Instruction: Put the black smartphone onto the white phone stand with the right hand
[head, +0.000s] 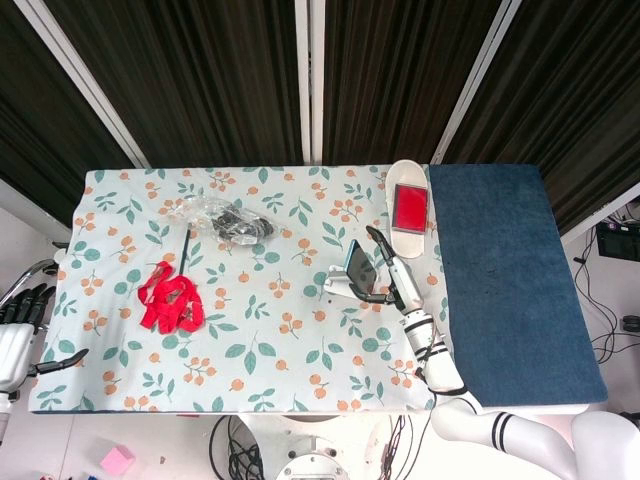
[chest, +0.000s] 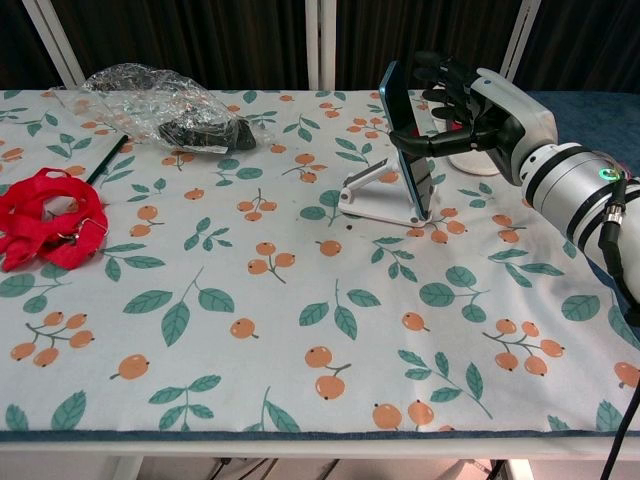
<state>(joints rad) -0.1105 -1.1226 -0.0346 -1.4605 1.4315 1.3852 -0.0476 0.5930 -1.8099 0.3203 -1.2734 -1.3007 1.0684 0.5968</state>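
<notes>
The black smartphone (chest: 412, 175) stands nearly on edge on the white phone stand (chest: 372, 197), its top tilted to the left against the stand's prop. My right hand (chest: 478, 108) is just right of it, fingers uncurled and spread behind the phone's top, the thumb reaching across its right edge. From the head view the phone (head: 359, 266) leans over the stand (head: 335, 287) with the right hand (head: 393, 278) beside it. My left hand (head: 22, 318) hangs off the table's left edge, fingers apart and holding nothing.
A red ribbon bundle (chest: 45, 225) lies at the left, and a crumpled clear plastic bag (chest: 165, 105) holding something dark sits at the back left. A white oval dish (head: 408, 205) with a red insert sits behind the stand. A blue mat (head: 500, 270) covers the table's right part.
</notes>
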